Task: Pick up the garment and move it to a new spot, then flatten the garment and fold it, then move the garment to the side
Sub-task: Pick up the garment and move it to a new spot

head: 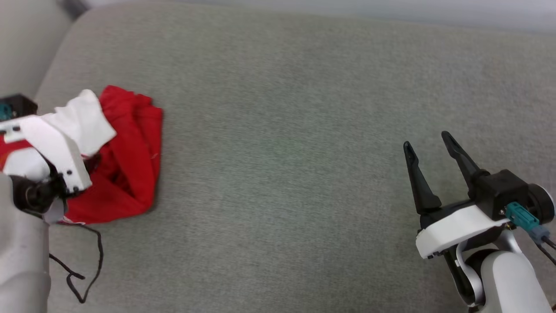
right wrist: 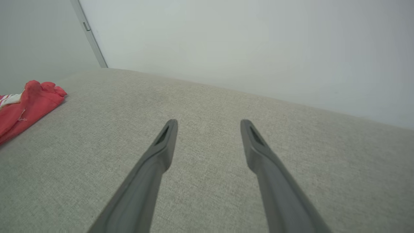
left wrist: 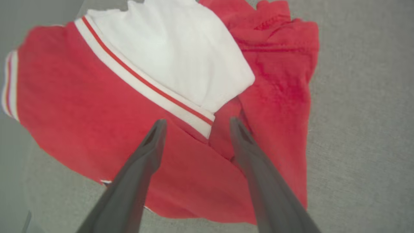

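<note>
- Bright, soft, even light in all three views.
- The garment throws only a thin shadow on the cushion (along its lower right edge).
- Left wrist view smears toward its left edge, where the garment's outline turns soft.

Garment at the left end of the cushion
The left gripper hangs over the garment, and a cable lies on the cushion just nearer. The right gripper is over bare cushion at the near right, well apart from the garment. A wall stands behind the cushion's far edge.
</note>
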Tool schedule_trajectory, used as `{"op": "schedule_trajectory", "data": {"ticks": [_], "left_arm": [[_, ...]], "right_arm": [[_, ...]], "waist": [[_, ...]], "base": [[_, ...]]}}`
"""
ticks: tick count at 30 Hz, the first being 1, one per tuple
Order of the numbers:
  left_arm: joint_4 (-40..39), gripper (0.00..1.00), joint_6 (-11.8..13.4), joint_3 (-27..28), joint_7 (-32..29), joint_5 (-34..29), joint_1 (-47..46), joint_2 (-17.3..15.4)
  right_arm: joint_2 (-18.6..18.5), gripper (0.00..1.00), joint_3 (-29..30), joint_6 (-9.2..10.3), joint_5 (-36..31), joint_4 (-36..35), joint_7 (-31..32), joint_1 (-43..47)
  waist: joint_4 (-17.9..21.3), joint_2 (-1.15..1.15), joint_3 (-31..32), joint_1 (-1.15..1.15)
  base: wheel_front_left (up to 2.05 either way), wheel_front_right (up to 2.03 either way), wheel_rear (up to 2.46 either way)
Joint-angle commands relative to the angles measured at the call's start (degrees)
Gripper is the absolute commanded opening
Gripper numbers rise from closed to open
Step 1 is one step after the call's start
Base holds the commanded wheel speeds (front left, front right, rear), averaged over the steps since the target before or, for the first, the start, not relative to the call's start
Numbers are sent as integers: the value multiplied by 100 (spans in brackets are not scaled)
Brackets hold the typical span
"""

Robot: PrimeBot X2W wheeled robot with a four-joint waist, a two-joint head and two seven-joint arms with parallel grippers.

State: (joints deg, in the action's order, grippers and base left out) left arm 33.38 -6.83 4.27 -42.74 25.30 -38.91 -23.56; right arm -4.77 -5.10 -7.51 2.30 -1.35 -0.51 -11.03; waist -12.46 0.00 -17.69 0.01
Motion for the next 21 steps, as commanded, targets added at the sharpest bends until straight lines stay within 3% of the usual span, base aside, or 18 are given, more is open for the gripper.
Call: {"op": "schedule_trajectory", "data": {"ticks": [1, 8, 9, 10, 11, 15, 21], "left_arm": [[165, 100, 68, 77, -283, 150, 142, -1], [910, 100, 452, 378, -1076, 644, 540, 264], [952, 57, 486, 389, -1109, 682, 589, 303], [976, 6, 496, 406, -1126, 730, 635, 349], [976, 0, 508, 424, -1096, 758, 657, 393], [789, 0, 481, 369, -516, 576, 552, 304], [428, 0, 481, 206, 712, -9, 283, -159]], "right_arm": [[-29, 100, -15, 4, 48, 50, -56, -127], [-82, 100, -15, 4, 86, 140, -99, -223], [-93, 100, -7, 4, 89, 141, -94, -235], [-107, 100, 0, 4, 90, 140, -86, -245], [-116, 100, 11, 4, 87, 133, -75, -252], [-131, 100, 19, 4, 57, 93, -110, -278], [-66, 100, -7, 4, 66, 202, -163, -126]], "waist": [[245, 0, -247, -1], [344, 0, -353, -1], [345, 0, -357, -1], [344, 0, -358, -1], [340, 0, -356, -1], [302, 0, -294, -1], [243, 0, 52, -1]], "base": [[0, 0, 0], [0, 0, 0], [0, 0, 0], [0, 0, 0], [0, 0, 0], [0, 0, 0], [0, 0, 0]]}}
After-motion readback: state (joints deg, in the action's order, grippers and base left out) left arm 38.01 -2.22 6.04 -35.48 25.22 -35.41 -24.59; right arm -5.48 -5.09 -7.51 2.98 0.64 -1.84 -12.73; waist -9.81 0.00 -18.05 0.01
